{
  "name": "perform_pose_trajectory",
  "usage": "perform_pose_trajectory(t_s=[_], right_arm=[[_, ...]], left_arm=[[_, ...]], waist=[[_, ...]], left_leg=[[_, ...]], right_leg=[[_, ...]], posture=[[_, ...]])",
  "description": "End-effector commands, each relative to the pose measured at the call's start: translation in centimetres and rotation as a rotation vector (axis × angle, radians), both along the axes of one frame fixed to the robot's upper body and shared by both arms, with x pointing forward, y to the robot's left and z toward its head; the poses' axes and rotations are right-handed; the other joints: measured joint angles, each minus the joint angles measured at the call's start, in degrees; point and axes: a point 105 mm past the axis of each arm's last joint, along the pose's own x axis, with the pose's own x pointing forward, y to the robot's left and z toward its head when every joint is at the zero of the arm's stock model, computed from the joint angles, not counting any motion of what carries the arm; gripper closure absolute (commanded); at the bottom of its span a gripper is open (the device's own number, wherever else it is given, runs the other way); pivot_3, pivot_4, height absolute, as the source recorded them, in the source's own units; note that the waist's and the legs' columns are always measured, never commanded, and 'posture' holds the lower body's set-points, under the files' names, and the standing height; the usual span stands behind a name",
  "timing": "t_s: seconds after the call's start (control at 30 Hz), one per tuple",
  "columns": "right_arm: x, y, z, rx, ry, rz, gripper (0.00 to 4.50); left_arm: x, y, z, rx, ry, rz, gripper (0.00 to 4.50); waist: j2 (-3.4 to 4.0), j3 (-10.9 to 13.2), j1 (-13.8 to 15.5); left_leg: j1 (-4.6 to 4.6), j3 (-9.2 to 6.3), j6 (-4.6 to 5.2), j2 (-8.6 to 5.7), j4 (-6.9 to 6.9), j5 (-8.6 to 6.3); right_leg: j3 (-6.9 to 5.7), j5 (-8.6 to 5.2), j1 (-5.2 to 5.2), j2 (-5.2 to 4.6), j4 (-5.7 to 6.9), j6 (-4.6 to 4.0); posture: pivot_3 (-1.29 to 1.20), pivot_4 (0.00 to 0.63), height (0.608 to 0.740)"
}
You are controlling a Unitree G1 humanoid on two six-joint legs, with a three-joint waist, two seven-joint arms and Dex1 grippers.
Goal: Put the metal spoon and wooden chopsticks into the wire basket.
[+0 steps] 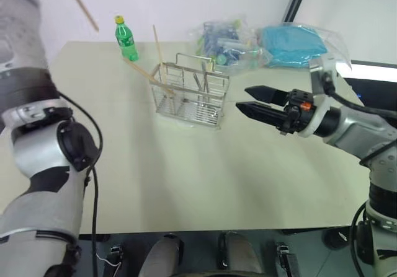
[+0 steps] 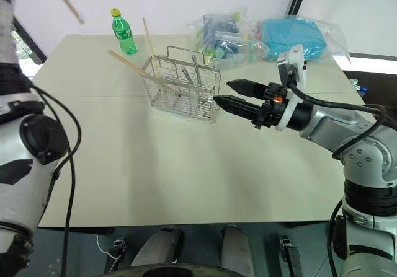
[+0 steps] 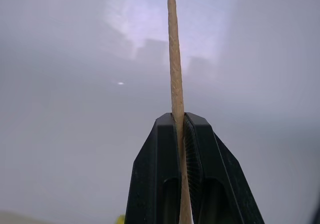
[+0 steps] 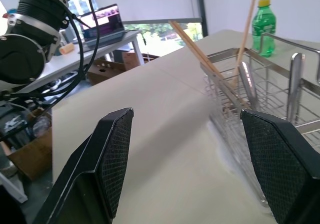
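**One chopstick aloft, the rest in the basket**

The pale beige rectangular table [image 1: 186, 184] carried everything. Toward its far side, a little left of centre, stood the rectangular silver wire basket [image 1: 189, 94], made of thin bars with divided compartments and a raised loop handle across the top. To the far right of it lay a heap of clear plastic bags [image 1: 273, 44], one holding something turquoise, another mixed small items. A small green plastic bottle with a yellow cap [image 1: 126, 39] stood upright at the far left, beyond the basket.

The robot's right gripper [image 1: 243, 100], two black fingers on a grey arm, hung level just right of the basket and pointed at it, apart from the wire; its fingers were spread and empty, as the right wrist view confirmed.

Light-brown wooden chopsticks [image 1: 149, 75] were in the basket's left end: a pair leaned out low toward the far left, their upper ends over the table, and one stood nearly upright, tilted slightly left. They were plain, straight and thin.

The left gripper [image 3: 182, 121] was clenched on one more wooden chopstick [image 3: 175, 68], whose free end showed high at the far left.

The shiny metal spoon [image 1: 205, 82] stood in a right-hand compartment, handle up, its narrow end above the rim.
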Motion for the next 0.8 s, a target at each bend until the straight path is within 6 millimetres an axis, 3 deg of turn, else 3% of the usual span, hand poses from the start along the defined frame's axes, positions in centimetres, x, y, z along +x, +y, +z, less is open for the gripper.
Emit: perform_pose_trajectory(t_s=[0.03,0.23,0.5,0.53,0.77,0.8], right_arm=[[0.0,-0.6,1.6,0.020,-0.064,-0.042,0.96],[0.2,-0.7,1.3,0.020,-0.063,-0.086,0.96],[1.0,-1.4,1.4,0.047,-0.059,-0.165,0.96],[1.1,-1.5,1.4,0.049,-0.059,-0.174,0.96],[1.7,-1.5,1.5,0.063,-0.054,-0.196,0.96],[1.7,-1.5,1.5,0.062,-0.053,-0.195,0.96]], left_arm=[[0.5,-4.1,0.4,0.023,-0.053,-0.150,4.45],[2.3,-6.9,-2.0,0.047,-0.003,-0.235,4.45],[2.9,-9.2,-3.7,0.128,0.029,-0.277,4.45],[2.8,-9.3,-3.7,0.128,0.031,-0.281,3.73],[2.6,-9.0,-3.7,0.109,0.041,-0.302,0.33],[2.5,-8.9,-3.6,0.105,0.040,-0.301,0.03]], waist=[[0.00,0.0,0.0],[0.00,0.0,-1.1],[0.00,0.0,-1.3],[0.00,0.0,-1.3],[0.01,0.0,-1.4],[0.01,0.0,-1.4]], left_leg=[[0.00,0.00,0.00,0.00,0.01,0.00],[-0.02,0.09,0.01,0.05,-0.10,0.00],[-0.04,0.08,0.03,0.04,-0.08,-0.01],[-0.05,0.07,0.03,0.03,-0.07,-0.01],[-0.04,0.06,0.04,0.03,-0.07,-0.01],[-0.04,0.06,0.04,0.03,-0.07,-0.01]], right_leg=[[0.00,0.00,0.01,0.00,0.00,0.00],[0.01,0.01,-0.13,0.03,0.04,0.01],[0.01,0.01,-0.10,0.03,0.03,0.02],[0.01,0.01,-0.10,0.03,0.03,0.02],[0.01,0.02,-0.10,0.03,0.03,0.03],[0.01,0.02,-0.10,0.03,0.03,0.03]], posture=[[0.00,0.150,0.709],[0.00,0.150,0.709],[0.00,0.150,0.709],[0.00,0.150,0.709],[0.00,0.150,0.709],[0.00,0.150,0.709]])
